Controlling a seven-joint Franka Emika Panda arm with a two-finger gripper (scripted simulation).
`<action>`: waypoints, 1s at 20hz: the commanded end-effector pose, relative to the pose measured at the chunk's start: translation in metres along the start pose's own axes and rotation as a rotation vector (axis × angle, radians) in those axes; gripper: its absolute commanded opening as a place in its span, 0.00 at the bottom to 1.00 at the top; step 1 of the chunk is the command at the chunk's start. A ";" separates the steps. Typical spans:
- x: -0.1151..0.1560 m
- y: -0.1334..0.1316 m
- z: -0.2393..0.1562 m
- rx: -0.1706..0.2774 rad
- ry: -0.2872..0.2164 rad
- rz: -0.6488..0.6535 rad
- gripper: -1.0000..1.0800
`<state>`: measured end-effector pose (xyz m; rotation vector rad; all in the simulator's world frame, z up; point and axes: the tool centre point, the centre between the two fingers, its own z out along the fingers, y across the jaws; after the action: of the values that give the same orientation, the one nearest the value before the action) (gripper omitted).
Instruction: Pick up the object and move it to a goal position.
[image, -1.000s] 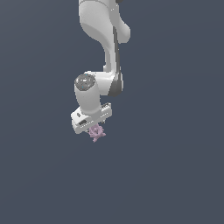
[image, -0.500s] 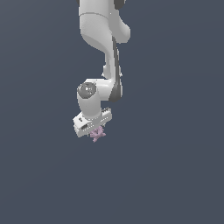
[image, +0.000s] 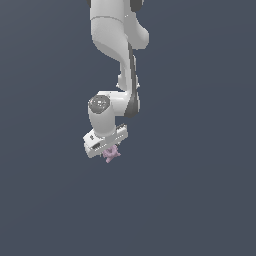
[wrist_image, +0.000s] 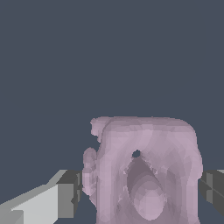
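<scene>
The object (image: 111, 153) is a small pale purple-pink lumpy thing with knobbly bumps. In the exterior view it hangs just under my white gripper (image: 109, 150), whose own fingers are hidden by the hand there. In the wrist view the object (wrist_image: 144, 175) fills the space between the two dark finger pads (wrist_image: 72, 192), which press on its two sides. My gripper (wrist_image: 141, 190) is shut on it. The arm reaches down from the top of the exterior view.
Only a plain dark blue-grey background shows around the arm (image: 117, 45) in both views. No other object, container or edge is visible.
The arm has swung slightly toward the exterior view's right and its wrist has turned a little. The object is now gripped under the hand.
</scene>
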<state>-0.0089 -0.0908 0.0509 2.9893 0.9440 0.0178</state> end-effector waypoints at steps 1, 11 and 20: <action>-0.003 -0.003 0.012 0.010 -0.009 0.001 0.00; -0.002 0.005 -0.008 -0.002 -0.001 0.007 0.00; 0.009 0.012 -0.058 0.000 -0.002 0.006 0.00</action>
<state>0.0016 -0.0950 0.0975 2.9918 0.9349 0.0132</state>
